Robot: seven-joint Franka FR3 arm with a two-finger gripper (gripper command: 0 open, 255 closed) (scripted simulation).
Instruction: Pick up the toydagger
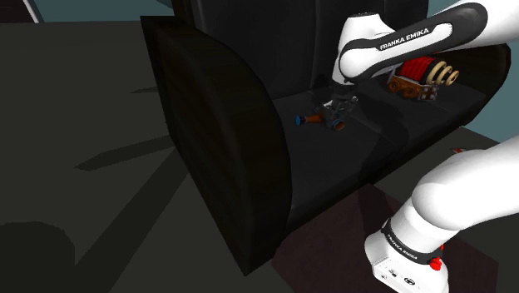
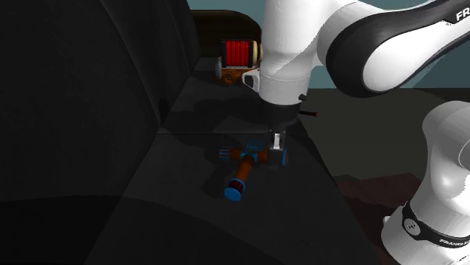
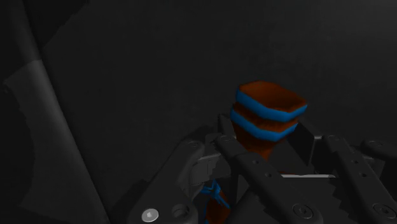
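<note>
risk of a slip: black claw (image 2: 276,141) sits at the crossguard of the orange-and-blue banded toy dagger (image 2: 242,172), lying mid-seat on the black sofa (image 2: 181,218). off centre, the handle could swing loose when lifted. claw's closure: cannot tell. white arm stands near-vertical, wrist pointing down.

The arm (image 1: 405,39) bears the lettering "FRANKA EMIKA".

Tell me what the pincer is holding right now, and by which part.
It cannot be told. The pincer sits at the crosspiece of the orange-and-blue toy dagger, but a clasp is not visible.
</note>
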